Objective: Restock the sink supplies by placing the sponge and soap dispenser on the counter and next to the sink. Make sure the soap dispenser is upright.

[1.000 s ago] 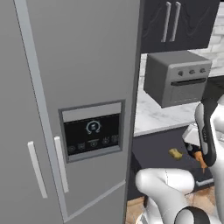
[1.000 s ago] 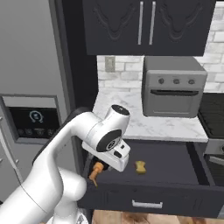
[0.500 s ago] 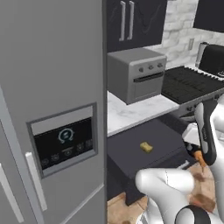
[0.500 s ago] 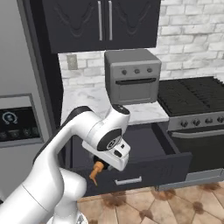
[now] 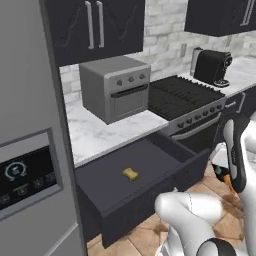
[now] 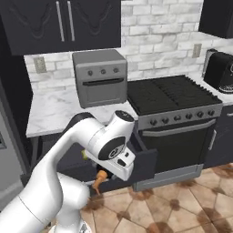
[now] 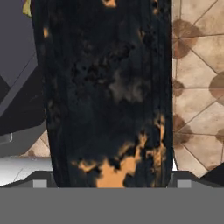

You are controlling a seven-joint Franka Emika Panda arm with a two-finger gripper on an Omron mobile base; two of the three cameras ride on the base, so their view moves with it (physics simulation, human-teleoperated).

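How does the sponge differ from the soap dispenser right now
The sponge is a small yellow block; the soap dispenser is black and orange, and taller. The sponge lies loose on the floor of the open drawer; the soap dispenser is clamped in the hand, outside the drawer. Neither is on the counter.

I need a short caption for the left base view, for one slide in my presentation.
Yellow sponge lies in the open dark drawer below the marble counter with a toaster oven.

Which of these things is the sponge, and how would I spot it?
Find the grey toaster oven on the marble counter. Below the counter a dark drawer stands pulled open. The sponge is the small yellow block lying on its floor, the one bright thing in there.
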